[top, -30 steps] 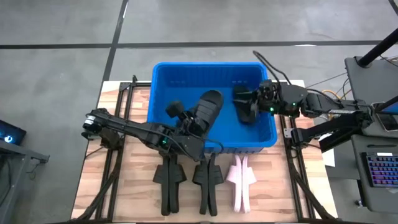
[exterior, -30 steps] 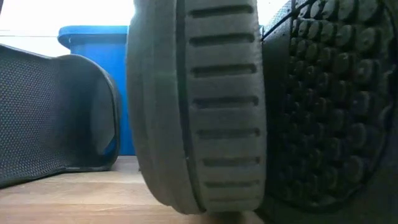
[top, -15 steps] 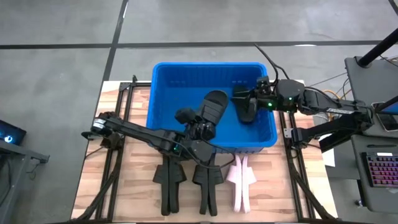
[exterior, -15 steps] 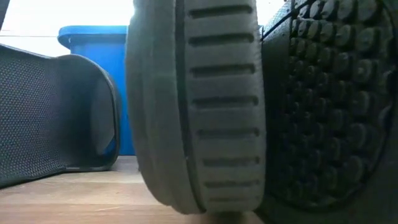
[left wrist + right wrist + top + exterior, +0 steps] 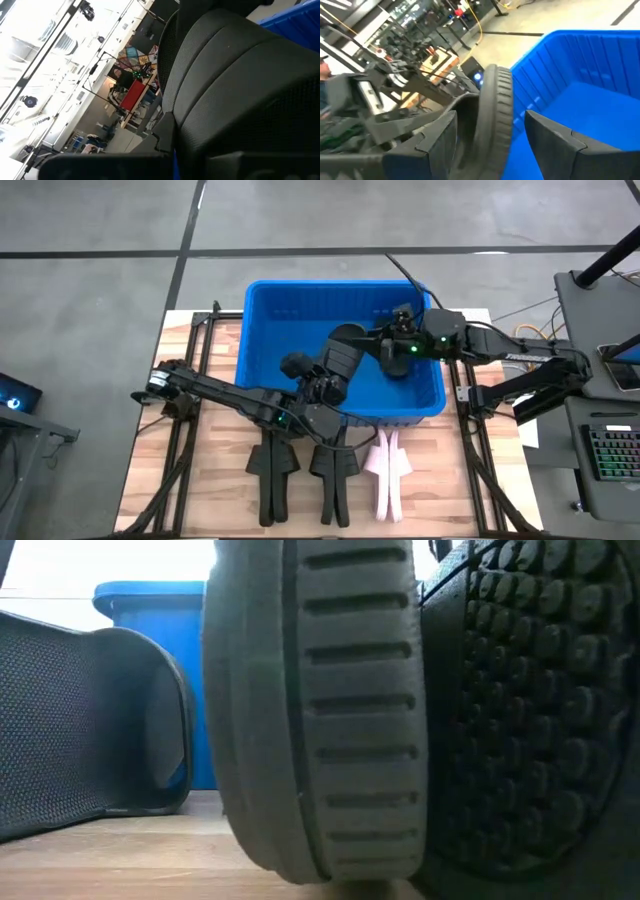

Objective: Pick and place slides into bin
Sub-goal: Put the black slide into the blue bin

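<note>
My left gripper (image 5: 320,384) is shut on a black slide (image 5: 342,348), which it holds up over the near half of the blue bin (image 5: 290,310). That slide's broad strap (image 5: 240,100) fills the left wrist view. My right gripper (image 5: 373,346) reaches in from the right and is open. Its fingers (image 5: 437,135) stand on either side of the slide's ribbed sole edge (image 5: 496,110), with a gap showing on at least one side. Two pairs of black slides (image 5: 272,470) (image 5: 333,470) and a pale pink pair (image 5: 388,470) rest on the table in front of the bin. My left gripper holds the black slide by its near end (image 5: 328,372); the gripper itself hides the exact place of contact. The fingers come about level from the table's near left. The slide is lifted clear and stands on edge over the bin, reaching toward the far right.
The low view is taken up by the soles of the slides on the table (image 5: 310,710) (image 5: 530,710), with the bin's wall (image 5: 150,600) behind them. Metal rails run along both table sides (image 5: 190,440). A desk with a keyboard (image 5: 610,455) stands to the right.
My left gripper carried the black slide a little toward the right and far side, over the bin, then kept still. My right gripper moved left across the bin toward the slide, and its open fingers now stand on either side of it.
</note>
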Robot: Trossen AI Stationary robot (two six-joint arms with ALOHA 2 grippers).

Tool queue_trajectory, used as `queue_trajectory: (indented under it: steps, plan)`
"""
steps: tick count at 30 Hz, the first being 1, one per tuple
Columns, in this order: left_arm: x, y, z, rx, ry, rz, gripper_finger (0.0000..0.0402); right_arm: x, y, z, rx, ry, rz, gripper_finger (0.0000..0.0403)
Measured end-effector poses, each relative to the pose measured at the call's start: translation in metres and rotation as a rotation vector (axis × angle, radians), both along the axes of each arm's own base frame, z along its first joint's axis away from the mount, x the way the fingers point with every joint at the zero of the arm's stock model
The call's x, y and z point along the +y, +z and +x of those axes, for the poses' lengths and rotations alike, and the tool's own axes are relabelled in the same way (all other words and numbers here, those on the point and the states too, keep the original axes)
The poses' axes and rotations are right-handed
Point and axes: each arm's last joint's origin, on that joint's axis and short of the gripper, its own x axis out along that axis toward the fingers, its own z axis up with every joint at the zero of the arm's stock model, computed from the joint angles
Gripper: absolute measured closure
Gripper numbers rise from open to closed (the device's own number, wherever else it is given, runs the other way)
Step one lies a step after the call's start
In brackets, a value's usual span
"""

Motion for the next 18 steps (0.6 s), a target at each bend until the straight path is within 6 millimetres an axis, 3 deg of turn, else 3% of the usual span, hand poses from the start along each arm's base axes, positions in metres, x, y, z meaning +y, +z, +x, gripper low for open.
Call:
queue_trajectory:
  steps: [6, 13, 18]
  plan:
    - [0.000, 0.000, 0.000, 0.001, 0.001, 0.001, 0.0401, -0.003, -0.007, 0.008, 0.032, -0.010, 0.000, 0.0231]
    - [0.002, 0.001, 0.001, 0.004, -0.039, -0.023, 0.0401, -0.004, -0.007, 0.007, 0.049, 0.002, -0.066, 0.0361]
    - [0.005, 0.010, -0.002, -0.026, -0.161, -0.096, 0.0363, -0.005, -0.002, 0.000, 0.046, 0.004, -0.092, 0.0364]
